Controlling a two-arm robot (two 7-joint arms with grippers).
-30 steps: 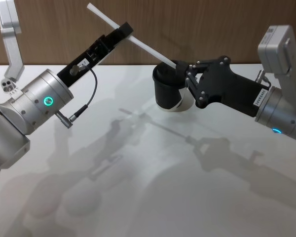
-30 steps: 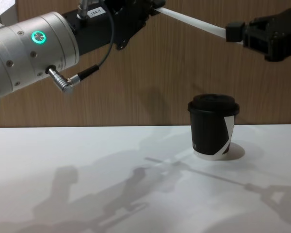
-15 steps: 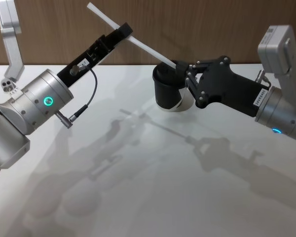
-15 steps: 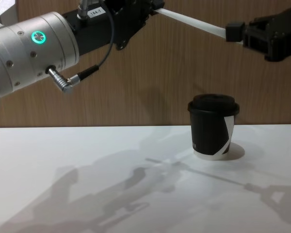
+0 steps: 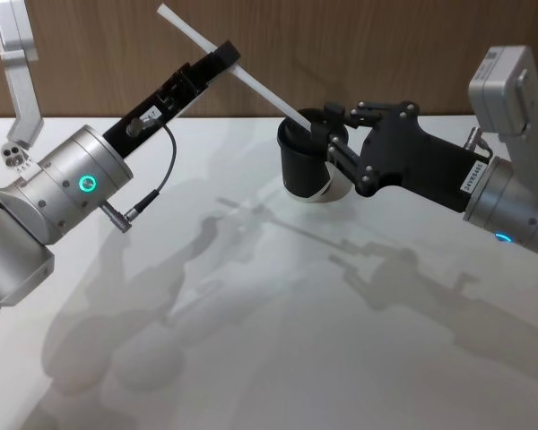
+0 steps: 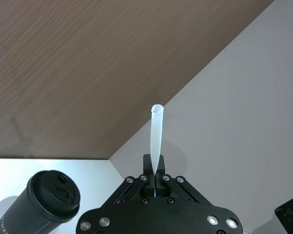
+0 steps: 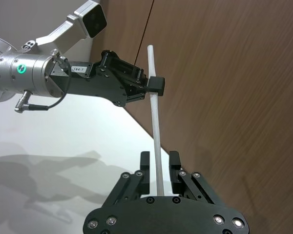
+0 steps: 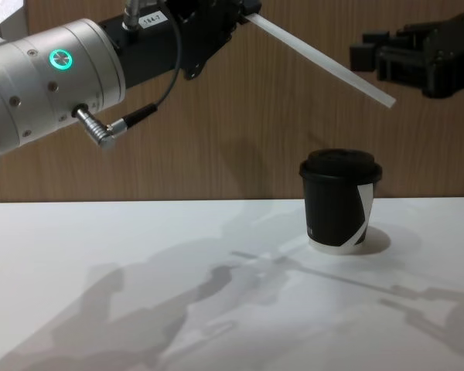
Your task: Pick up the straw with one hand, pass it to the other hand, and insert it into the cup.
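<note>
We've got the straw [image 5: 260,85] up in the air, well clear of the table [image 5: 251,313], and it's the left gripper [image 5: 226,55] that has it. Its jaws are closed on the upper part, a short length pokes out beyond, and the long end slants down toward the right.

Over on the other side, the right gripper [image 8: 367,46] stands with its fingers [image 7: 145,168] spread. From its wrist camera we see the straw running between them with a gap on each side, so it grips nothing. By our reading the pick-up is done and the handover is as good as done, since one gripper alone carries the straw.

And the cup [image 8: 336,209]? It's upright on the table, lid on, beneath the right gripper. From the chest camera the straw's free tip hangs well above the lid and a touch to its right. From the head camera the tip seems to sit over the lid's rim. Nothing is in the cup yet.

So what's left is the whole insertion. We'd say the right gripper needs to clear out from around the straw. The left one must then swing it nearer upright and bring the tip down onto the lid's opening. Which mark on the lid is that opening, we can't tell.
</note>
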